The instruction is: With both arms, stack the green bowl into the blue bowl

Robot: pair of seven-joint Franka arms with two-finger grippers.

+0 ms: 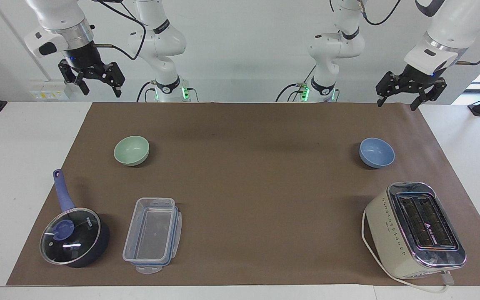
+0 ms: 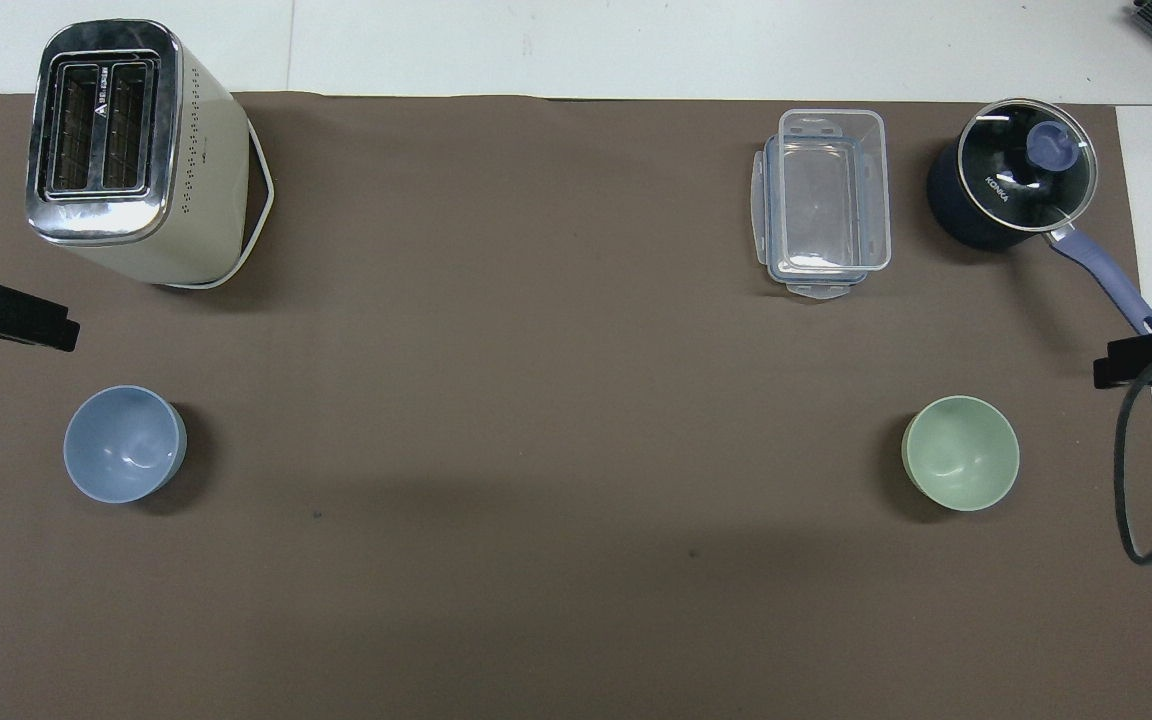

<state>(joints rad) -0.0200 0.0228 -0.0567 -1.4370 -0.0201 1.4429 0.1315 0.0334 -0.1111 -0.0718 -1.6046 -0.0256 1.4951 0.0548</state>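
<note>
Green bowl (image 1: pixel 131 150) (untouched) well clear of right gripper (image 1: pixel 98 85).

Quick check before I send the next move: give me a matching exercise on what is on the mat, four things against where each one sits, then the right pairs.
Things:
1. Pale mint-green round bowl
2. Periwinkle-blue round bowl
3. Cream and chrome toaster
4. Clear plastic lidded container

Places:
A. Beside the dark blue glass-lidded saucepan
B. Farther from the robots than the blue bowl, at the left arm's end
C. Right arm's end, nearer the robots than the saucepan
D. Left arm's end, nearer the robots than the toaster

Pairs: 1-C, 2-D, 3-B, 4-A
</note>
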